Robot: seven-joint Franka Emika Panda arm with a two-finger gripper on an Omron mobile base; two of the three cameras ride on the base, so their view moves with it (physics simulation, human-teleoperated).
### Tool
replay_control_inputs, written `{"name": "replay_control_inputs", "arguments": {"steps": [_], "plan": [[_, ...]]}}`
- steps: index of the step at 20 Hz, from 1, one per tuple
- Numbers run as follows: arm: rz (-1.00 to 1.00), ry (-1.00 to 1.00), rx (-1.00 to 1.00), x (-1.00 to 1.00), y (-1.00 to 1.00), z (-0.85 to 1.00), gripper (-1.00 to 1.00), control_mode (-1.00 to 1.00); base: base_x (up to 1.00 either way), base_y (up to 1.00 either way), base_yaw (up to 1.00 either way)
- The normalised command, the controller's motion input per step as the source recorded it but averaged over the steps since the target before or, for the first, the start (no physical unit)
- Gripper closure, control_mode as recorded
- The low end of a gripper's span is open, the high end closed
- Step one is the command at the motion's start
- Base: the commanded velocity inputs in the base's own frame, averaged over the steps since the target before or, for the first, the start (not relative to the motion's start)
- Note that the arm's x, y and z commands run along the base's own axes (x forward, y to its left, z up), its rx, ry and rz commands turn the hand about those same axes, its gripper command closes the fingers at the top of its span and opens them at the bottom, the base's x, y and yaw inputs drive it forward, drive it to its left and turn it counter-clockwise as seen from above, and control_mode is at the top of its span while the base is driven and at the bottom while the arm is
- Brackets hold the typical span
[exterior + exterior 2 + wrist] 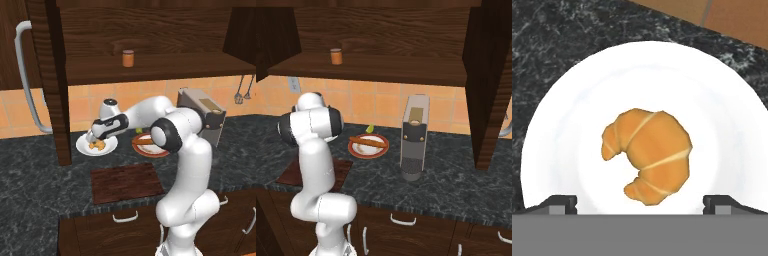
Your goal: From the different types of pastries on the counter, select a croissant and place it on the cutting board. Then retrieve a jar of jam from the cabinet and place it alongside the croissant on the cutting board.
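The golden crescent croissant lies in the middle of a round white plate on the dark marbled counter. My gripper hovers just above it, open, with one fingertip on each side of the pastry and nothing held. From the left base view the gripper is low over the croissant. The reddish-brown cutting board sits bare near the counter's front edge. The jar of jam stands on the cabinet shelf. The long brown pastry stick rests on a red-rimmed plate.
The open cabinet door with its curved grey handle stands left of the white plate. A grey coffee machine is to the right of the red-rimmed plate. Utensils hang on the tiled wall at far right.
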Motion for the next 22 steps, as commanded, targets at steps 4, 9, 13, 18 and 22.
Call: {"name": "replay_control_inputs", "arguments": {"steps": [4,9,13,18,22], "plan": [[0.00,0.00,0.00,0.14,0.01,-0.19,-1.00,-1.00,0.00,0.00,0.00],[0.00,0.00,0.00,0.15,0.03,-0.06,-1.00,-1.00,0.00,0.00,0.00],[0.00,0.00,0.00,0.31,0.05,-0.03,-1.00,-1.00,0.00,0.00,0.00],[0.00,0.00,0.00,0.09,0.20,-0.06,-1.00,-1.00,0.00,0.00,0.00],[0.00,0.00,0.00,0.01,0.07,-0.08,-1.00,-1.00,0.00,0.00,0.00]]}}
